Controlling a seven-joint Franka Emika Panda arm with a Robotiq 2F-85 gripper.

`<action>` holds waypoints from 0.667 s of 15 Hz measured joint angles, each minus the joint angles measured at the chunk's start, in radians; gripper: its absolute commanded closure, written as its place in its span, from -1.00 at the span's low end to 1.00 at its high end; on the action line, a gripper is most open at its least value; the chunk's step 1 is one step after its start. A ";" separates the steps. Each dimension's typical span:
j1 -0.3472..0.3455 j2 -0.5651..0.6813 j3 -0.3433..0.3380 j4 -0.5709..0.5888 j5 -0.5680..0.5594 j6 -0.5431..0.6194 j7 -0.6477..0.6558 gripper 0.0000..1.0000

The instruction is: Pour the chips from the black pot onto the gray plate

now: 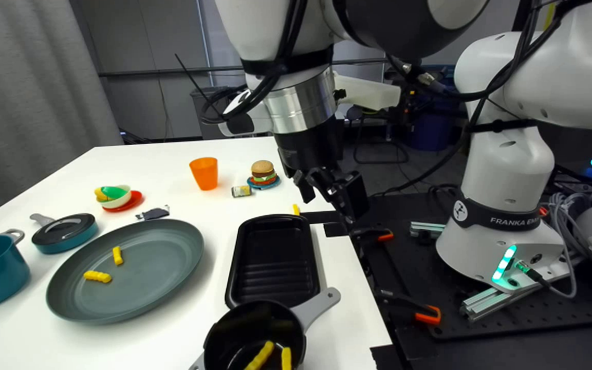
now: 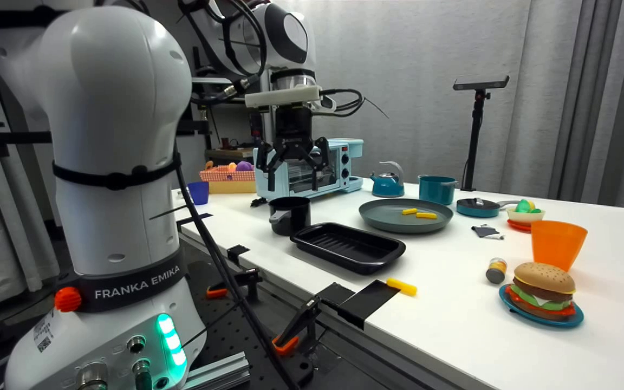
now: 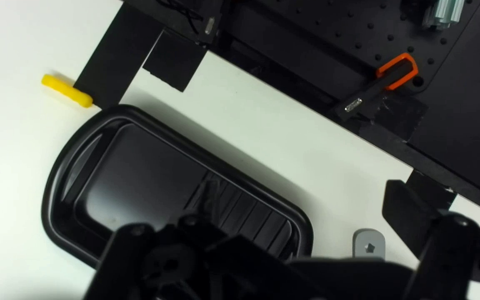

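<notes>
Well, the gripper (image 2: 294,183) hangs empty, jaws parted; the black pot (image 1: 252,331) stands beside the grill pan (image 1: 275,252) — two chips (image 1: 259,355) inside, perhaps more hidden. Grip its handle (image 1: 317,309) squarely, then tilt slowly over the gray plate (image 1: 147,277).

Well apart from my pincer (image 2: 293,181), the black band (image 2: 136,285) around my base (image 2: 103,341) reads "FRANKA EMIKA"; in an exterior view, the band (image 1: 512,222) shows "FRANKA EM" beside a round logo (image 1: 460,210). The small sticker (image 2: 44,342) below is illegible.
</notes>
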 measured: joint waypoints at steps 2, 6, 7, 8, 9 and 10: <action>0.010 0.001 0.000 -0.002 0.001 0.037 -0.017 -1.00; 0.029 0.013 0.000 -0.012 0.019 0.129 -0.025 -1.00; 0.032 0.020 0.000 -0.012 0.024 0.152 -0.025 -1.00; 0.033 0.030 0.000 -0.012 0.033 0.175 -0.025 -1.00; 0.034 0.040 0.000 -0.012 0.043 0.196 -0.025 -1.00; 0.034 0.052 0.000 -0.012 0.054 0.216 -0.025 -1.00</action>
